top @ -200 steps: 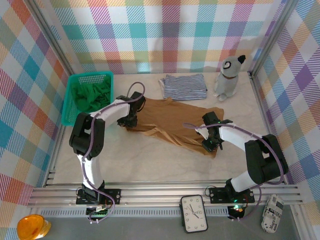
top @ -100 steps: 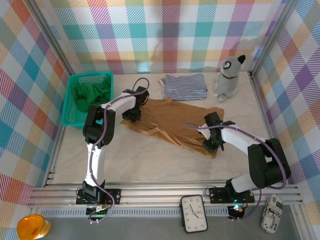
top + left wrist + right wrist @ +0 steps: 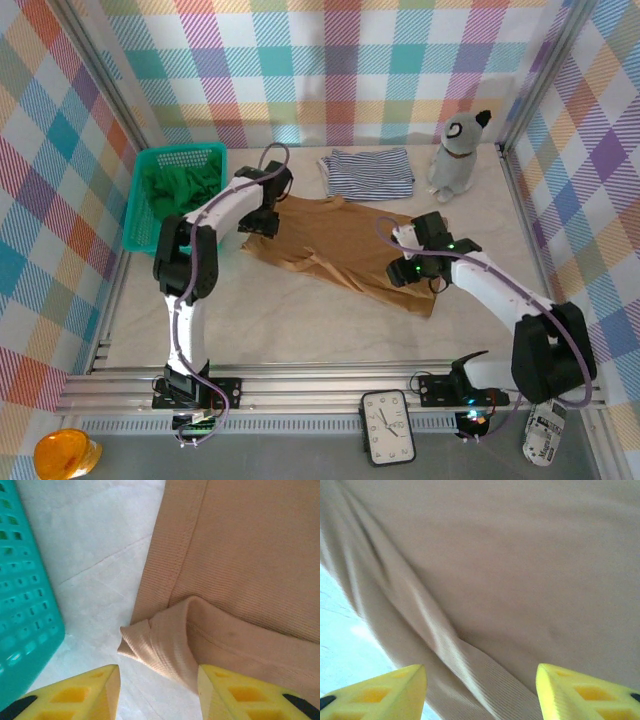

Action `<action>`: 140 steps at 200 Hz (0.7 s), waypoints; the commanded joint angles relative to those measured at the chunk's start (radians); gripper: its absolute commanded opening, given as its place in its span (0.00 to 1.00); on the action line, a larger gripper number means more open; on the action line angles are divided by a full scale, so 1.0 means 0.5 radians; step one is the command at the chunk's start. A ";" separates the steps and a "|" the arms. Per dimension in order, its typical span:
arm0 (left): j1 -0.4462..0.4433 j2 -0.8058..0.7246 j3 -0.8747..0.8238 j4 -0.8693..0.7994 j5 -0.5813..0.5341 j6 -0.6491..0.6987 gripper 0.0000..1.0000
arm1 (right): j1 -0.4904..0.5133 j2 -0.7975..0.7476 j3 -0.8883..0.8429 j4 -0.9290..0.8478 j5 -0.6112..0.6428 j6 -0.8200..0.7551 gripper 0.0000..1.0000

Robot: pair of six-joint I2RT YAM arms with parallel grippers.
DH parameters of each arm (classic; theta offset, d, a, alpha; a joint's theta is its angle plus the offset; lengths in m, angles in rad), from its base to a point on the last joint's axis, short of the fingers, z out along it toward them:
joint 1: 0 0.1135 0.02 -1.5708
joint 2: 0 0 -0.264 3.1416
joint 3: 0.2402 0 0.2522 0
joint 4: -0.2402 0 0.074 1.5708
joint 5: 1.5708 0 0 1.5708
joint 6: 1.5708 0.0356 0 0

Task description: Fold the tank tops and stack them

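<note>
left wrist: left gripper [image 3: 159, 682] partly open, straddling a rolled corner of the tan tank top [image 3: 240, 555], spread mid-bench [image 3: 300, 315]. right gripper [image 3: 480, 680] partly open over its opposite end. striped tank top [image 3: 368, 173] folded at the far edge.

Left tool [image 3: 159, 687], right tool [image 3: 480, 680] opened; tan top [image 3: 350, 245] seemingly released.

Pastel plaid walls [image 3: 340, 60] enclose a pale marbled tabletop [image 3: 300, 320] edged by aluminium rails [image 3: 330, 378].
</note>
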State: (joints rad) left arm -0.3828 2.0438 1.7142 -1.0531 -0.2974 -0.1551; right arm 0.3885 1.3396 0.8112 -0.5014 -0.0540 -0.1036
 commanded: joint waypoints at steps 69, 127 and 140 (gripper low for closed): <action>0.014 0.266 -0.060 0.215 0.314 0.012 0.38 | 0.284 0.639 0.375 -0.146 -0.241 0.215 0.58; 0.014 0.140 -0.451 0.185 0.290 -0.025 0.37 | 0.328 0.743 0.374 -0.441 -0.067 -0.063 0.59; 0.014 0.080 -0.542 0.158 0.288 -0.044 0.37 | 0.334 0.744 0.360 -0.465 -0.110 -0.111 0.59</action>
State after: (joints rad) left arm -0.3828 2.0987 1.5459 -0.9062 -0.1547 -0.1638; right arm 0.5480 1.7084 1.0084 -0.6449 -0.1131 -0.0772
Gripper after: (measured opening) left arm 0.371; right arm 0.590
